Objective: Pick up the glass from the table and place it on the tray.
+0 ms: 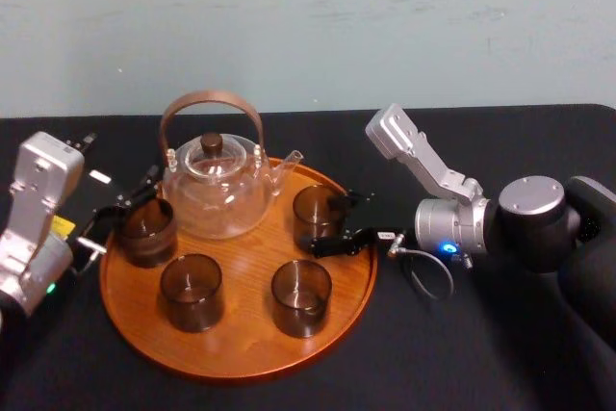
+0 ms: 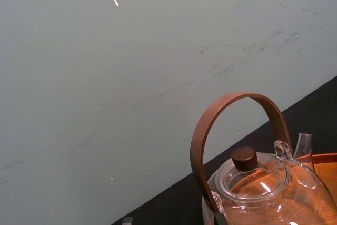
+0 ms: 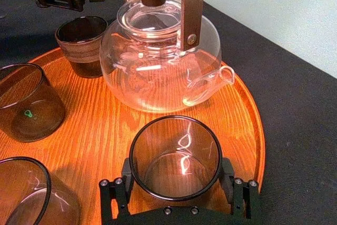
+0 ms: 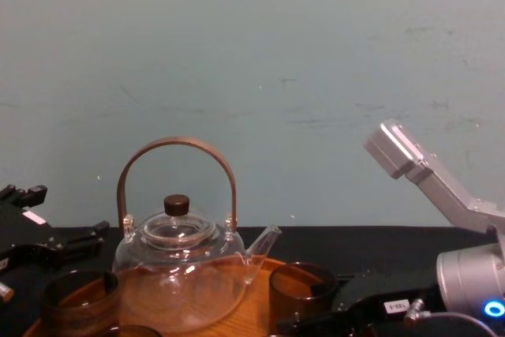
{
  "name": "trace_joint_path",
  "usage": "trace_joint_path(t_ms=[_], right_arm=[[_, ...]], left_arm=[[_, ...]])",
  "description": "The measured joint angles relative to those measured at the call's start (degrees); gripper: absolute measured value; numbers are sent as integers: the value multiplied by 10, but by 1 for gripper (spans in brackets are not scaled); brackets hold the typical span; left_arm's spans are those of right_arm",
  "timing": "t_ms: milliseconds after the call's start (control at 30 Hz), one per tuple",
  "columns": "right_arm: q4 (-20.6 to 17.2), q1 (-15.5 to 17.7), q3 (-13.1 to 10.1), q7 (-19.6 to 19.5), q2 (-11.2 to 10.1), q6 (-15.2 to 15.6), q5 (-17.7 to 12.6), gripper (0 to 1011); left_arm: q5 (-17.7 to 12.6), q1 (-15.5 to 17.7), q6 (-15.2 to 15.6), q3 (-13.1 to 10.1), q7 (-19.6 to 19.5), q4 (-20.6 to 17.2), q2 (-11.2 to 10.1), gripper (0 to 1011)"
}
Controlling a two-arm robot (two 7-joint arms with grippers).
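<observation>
The round orange-brown wooden tray (image 1: 241, 320) carries a glass teapot (image 1: 217, 185) and several dark glasses. One glass (image 1: 318, 211) stands upright on the tray's right side. My right gripper (image 1: 339, 220) reaches in from the right and is open, with one finger on each side of this glass. In the right wrist view the glass (image 3: 175, 156) rests on the wood between the two fingers (image 3: 124, 185), close to them. My left gripper (image 1: 120, 214) is open at the tray's left edge, just outside another glass (image 1: 146, 230).
Two more glasses (image 1: 191, 291) (image 1: 300, 295) stand at the tray's front. The teapot's tall brown handle (image 4: 175, 147) rises at the back of the tray. Black tablecloth (image 1: 462, 353) surrounds the tray, with a pale wall behind.
</observation>
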State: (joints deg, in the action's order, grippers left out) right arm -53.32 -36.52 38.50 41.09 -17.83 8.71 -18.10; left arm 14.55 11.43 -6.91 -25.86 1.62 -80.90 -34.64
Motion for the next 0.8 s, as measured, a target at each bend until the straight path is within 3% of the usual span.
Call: trace_joint_path(t_ms=[533, 800], right_arm=[[-3, 0, -1, 4, -1, 0, -2, 1002], [-42, 15, -11, 23, -26, 0, -18, 1002]], left_arm=[[0, 0, 0, 0, 0, 0, 0, 1001], [0, 0, 0, 0, 0, 0, 0, 1001]])
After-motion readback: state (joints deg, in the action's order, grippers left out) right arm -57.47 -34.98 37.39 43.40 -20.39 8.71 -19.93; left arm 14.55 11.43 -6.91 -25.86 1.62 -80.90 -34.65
